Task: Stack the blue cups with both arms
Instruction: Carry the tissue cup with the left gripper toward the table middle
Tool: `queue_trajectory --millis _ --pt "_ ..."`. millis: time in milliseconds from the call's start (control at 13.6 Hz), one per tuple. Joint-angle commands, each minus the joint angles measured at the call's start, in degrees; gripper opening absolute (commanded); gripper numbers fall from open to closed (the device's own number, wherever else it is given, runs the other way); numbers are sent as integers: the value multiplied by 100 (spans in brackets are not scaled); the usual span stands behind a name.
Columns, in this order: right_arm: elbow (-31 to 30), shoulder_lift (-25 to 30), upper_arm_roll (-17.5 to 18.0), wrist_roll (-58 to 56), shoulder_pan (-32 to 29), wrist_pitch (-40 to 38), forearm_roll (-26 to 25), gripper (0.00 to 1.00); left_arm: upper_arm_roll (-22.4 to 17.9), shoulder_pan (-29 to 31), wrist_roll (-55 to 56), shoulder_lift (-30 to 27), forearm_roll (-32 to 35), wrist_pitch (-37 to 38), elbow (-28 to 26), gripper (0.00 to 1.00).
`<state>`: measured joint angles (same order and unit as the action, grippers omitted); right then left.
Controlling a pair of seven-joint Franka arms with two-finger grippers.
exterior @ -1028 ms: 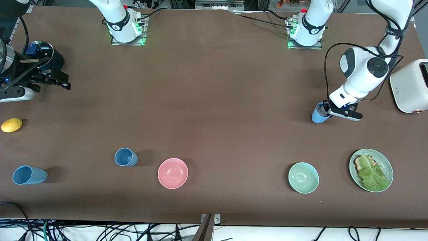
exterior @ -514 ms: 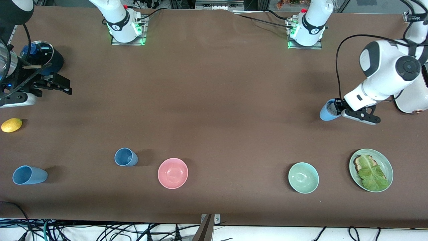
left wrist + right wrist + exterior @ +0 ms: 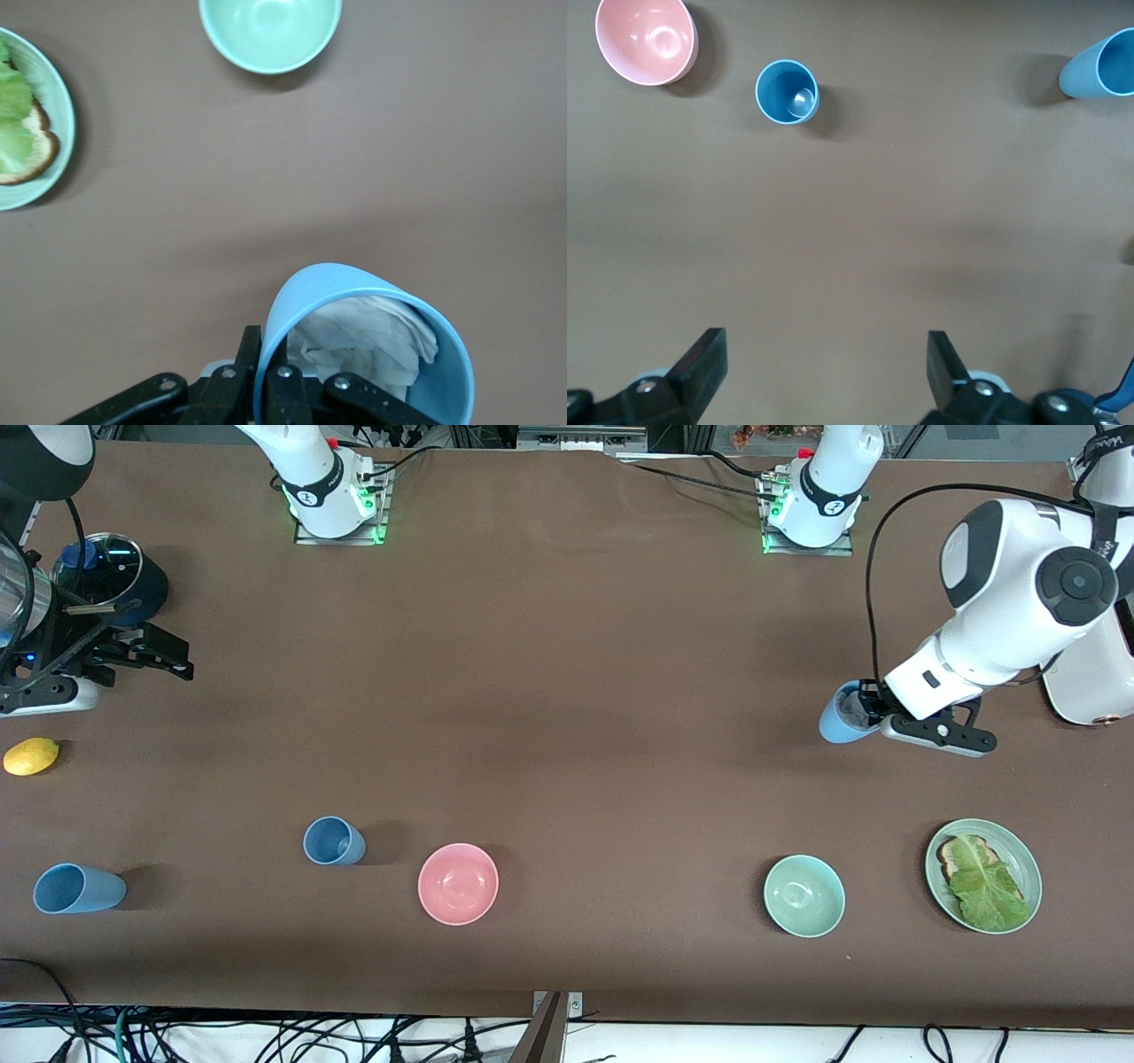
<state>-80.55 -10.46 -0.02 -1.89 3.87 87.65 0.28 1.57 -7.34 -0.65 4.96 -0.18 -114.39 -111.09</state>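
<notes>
— Which step is this?

— The carry. The left gripper (image 3: 873,713) is clamped on the rim of one blue cup (image 3: 840,716), holding it tilted over bare table toward the left arm's end; something white and crumpled sits inside. Two other blue cups stand upright, one near the pink bowl (image 3: 458,883) and one farther left, toward the right arm's end.

— And the right arm?

— It waits. The right gripper (image 3: 168,657) hangs with fingers spread wide and nothing between them, over the table by the dark saucepan (image 3: 111,571).

— What does the next move call for?

— Probably a long traverse to a standing cup, or a handover, then righting the held cup above it.

— Any writing?

— The arm base bands seem to carry a mark, but I can't read it.
</notes>
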Motion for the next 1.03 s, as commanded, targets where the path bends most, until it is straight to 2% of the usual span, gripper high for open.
queue_trajectory --millis 0,220,367,954 --pt "-31 -8 -6 -40 -18 103 60 100 404 -249 1290 189 18 451 569 0" --pt "-31 -79 -6 -49 -35 147 69 100 730 -522 2522 452 -226 540 991 0" --pt "-31 -122 -6 -57 -35 191 60 100 731 -811 3277 654 -516 532 1237 0" --pt "-31 -360 -6 -66 -44 481 78 100 556 -2533 6029 1989 -465 488 2731 0"
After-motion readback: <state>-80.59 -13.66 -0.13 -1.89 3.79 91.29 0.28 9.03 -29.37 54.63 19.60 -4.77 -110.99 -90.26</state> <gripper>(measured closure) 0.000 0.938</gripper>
